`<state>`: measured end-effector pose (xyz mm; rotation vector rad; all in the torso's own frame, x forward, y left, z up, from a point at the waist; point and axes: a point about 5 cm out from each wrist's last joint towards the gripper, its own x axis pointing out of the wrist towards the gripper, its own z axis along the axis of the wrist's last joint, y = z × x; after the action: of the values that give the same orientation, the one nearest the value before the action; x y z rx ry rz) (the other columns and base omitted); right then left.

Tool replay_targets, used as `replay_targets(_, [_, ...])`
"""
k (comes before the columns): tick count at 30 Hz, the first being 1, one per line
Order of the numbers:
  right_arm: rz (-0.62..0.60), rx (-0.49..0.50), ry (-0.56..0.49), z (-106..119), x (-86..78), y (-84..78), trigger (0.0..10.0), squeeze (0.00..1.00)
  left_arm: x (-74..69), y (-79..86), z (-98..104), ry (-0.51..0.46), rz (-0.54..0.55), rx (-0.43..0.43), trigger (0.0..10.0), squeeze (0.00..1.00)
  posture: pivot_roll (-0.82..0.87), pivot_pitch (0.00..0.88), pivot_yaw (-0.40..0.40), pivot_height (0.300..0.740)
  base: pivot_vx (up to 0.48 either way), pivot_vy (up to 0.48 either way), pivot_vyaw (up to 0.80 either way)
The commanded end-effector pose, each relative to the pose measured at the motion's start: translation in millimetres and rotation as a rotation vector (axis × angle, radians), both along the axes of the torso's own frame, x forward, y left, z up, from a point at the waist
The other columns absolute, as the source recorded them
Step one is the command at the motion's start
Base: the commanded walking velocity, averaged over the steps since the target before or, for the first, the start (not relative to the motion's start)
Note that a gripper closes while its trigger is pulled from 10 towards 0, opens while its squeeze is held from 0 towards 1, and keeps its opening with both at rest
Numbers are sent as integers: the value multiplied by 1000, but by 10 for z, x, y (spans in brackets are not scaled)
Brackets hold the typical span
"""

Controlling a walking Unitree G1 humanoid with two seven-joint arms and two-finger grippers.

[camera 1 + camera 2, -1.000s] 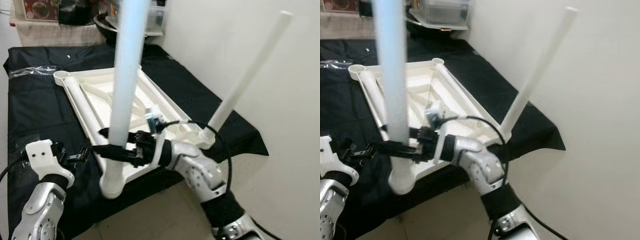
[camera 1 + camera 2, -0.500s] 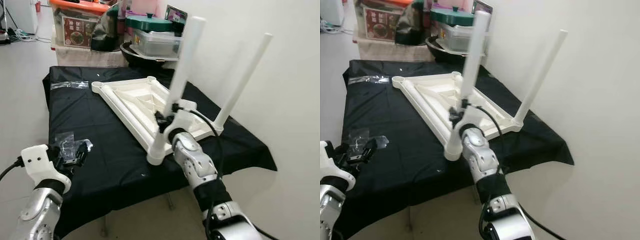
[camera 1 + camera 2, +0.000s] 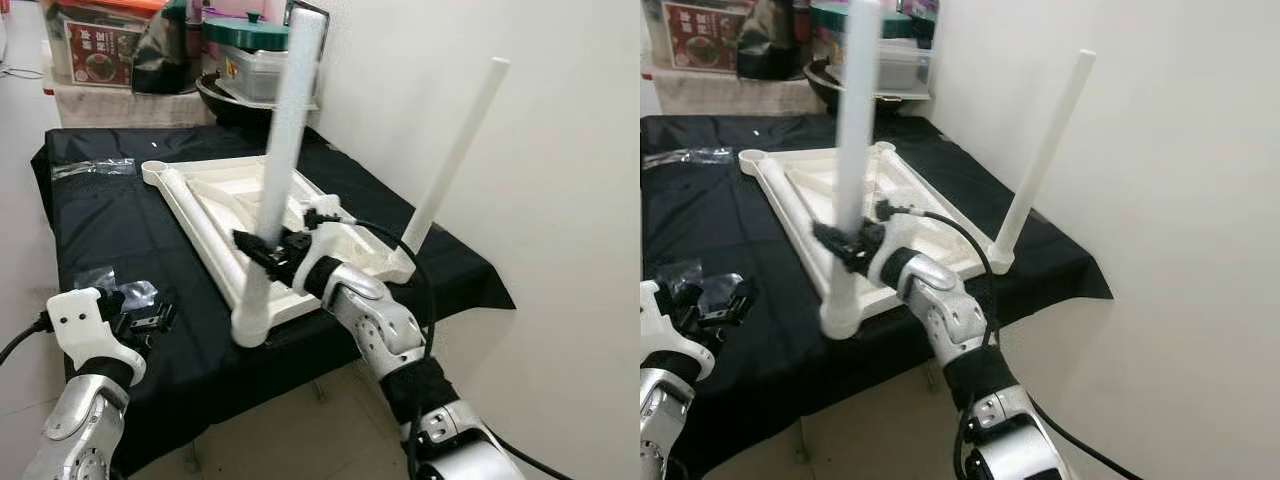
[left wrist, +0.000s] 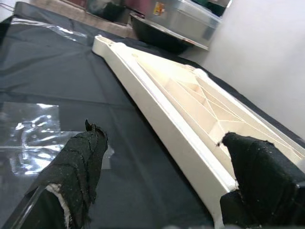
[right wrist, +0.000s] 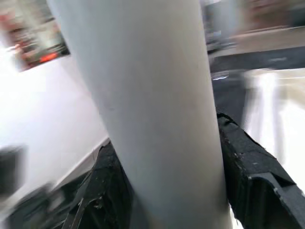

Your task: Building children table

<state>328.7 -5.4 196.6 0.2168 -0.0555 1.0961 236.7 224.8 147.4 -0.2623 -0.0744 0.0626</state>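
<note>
An upturned white children's tabletop point(image 3: 240, 205) lies on the desk point(image 3: 110, 225), which is draped in black cloth, and reaches from the middle of the desk to its near right part. 2 white legs stand up from it. The near leg point(image 3: 278, 170) rises from the socket at the tabletop's nearest corner, close to the desk's near edge, and tilts a little. The far leg point(image 3: 455, 150) rises from the corner by the desk's right edge, beside the white wall point(image 3: 540, 180).

The right gripper point(image 3: 262, 252) has its 2 black fingers point(image 5: 248, 176) closed around the lower part of the near leg, 1 on each side of the tube.

The left gripper point(image 3: 150, 318) hovers over the desk's near left corner, its fingers point(image 4: 78, 162) spread apart and holding nothing. Clear plastic bags point(image 3: 120, 290) lie on the cloth just beside it, and another clear wrapper point(image 3: 90, 167) lies near the far left corner.

Beyond the far edge stand storage boxes point(image 3: 100, 45) and a lidded container point(image 3: 245, 45).
</note>
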Motion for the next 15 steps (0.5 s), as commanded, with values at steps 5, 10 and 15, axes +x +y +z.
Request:
replay_targets(5, [137,-111,-15,-166,-61,198,10000,0,5,-30,-7,5,-21,-5,10000,0,242,0,-182,740,0,0,0])
replay_targets(10, [-336,-160,100,-263,227,157,0,0,-3,-50,-19,47,-19,59,10000,0,218,0,-160,740,0,0,0])
replay_targets(15, [-976,-205,264,-419,381,-461,0,0,-33,-67,-59,100,-36,149,10000,0,90,0,-66,740,0,0,0])
